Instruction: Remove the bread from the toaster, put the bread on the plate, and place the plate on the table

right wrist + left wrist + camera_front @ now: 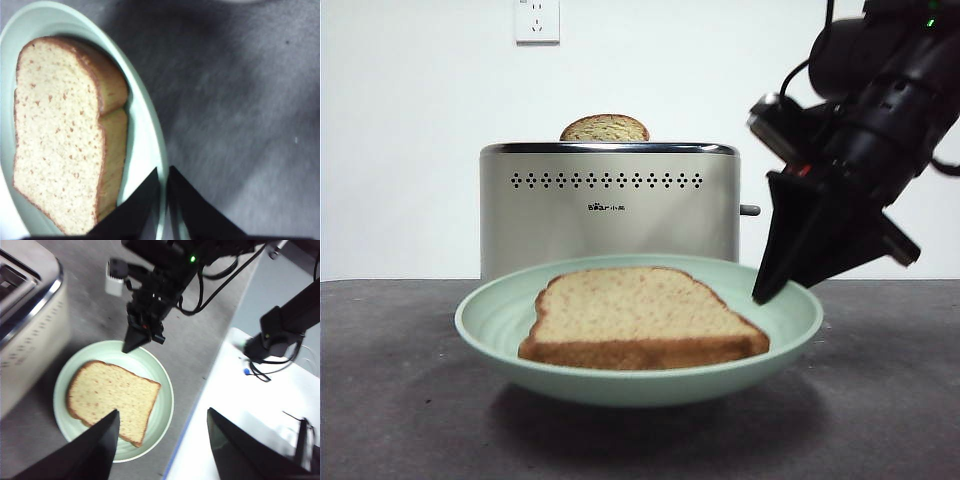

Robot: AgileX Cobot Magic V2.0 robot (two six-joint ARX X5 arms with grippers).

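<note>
The bread (642, 318) lies flat in the mint-green plate (495, 325) at the lower centre of the front view, the plate held above the dark table (390, 400). Behind stands the cream toaster (609, 208) with a second slice (605, 128) poking from its slot. At the right, the right gripper (762, 292) pinches the plate's rim with narrow jaws. The left gripper (162, 427) hovers above, jaws wide and empty.

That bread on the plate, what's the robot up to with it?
A slice of bread lies flat on the plate in front of the toaster, which holds a second slice. The right gripper is at the plate's rim, jaws nearly shut around it. The left gripper hangs open above.
</note>
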